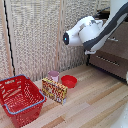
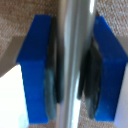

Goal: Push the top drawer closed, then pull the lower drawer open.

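Silver bar handle (image 2: 75,60) sits between the blue pads (image 2: 35,65), the jaws (image 2: 74,65) nearly closed on it. At the exterior view's right, 2 brown drawers: top drawer (image 1: 118,42), lower drawer (image 1: 107,62). Which handle is gripped is unclear; an off-axis pull could make the pads slip.

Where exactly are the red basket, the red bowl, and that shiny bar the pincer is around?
Red plastic basket (image 1: 20,95): exterior view, on its near side wall.
Red bowl (image 1: 69,81): exterior view, on its rim.
Silver bar handle (image 2: 75,60): wrist view, mid-bar, between the pincer's blue fingers (image 2: 35,65).
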Robot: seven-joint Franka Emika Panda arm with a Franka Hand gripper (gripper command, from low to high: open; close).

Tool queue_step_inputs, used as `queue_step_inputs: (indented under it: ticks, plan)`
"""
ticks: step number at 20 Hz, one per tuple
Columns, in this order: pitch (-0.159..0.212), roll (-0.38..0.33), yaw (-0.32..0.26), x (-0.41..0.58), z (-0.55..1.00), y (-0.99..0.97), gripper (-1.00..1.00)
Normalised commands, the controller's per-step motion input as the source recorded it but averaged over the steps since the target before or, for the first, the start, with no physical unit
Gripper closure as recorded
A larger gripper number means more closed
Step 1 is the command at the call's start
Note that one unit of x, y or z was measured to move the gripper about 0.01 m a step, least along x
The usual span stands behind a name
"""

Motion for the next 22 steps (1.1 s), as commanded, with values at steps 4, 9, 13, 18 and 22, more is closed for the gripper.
queue_step_inputs:
  ticks: [4, 9, 13, 18, 22]
  plan:
    - [0.0, -0.046, 0.069, -0.037, 0.33, -0.84, 1.0]
    - [0.008, -0.071, 0.079, -0.068, 0.24, -0.77, 1.0]
    - [0.013, -0.066, 0.08, -0.066, 0.15, -0.76, 1.0]
    - [0.004, -0.102, 0.078, -0.082, 0.12, -0.66, 1.0]
    - [0.008, -0.12, 0.059, -0.066, 0.09, -0.42, -1.0]
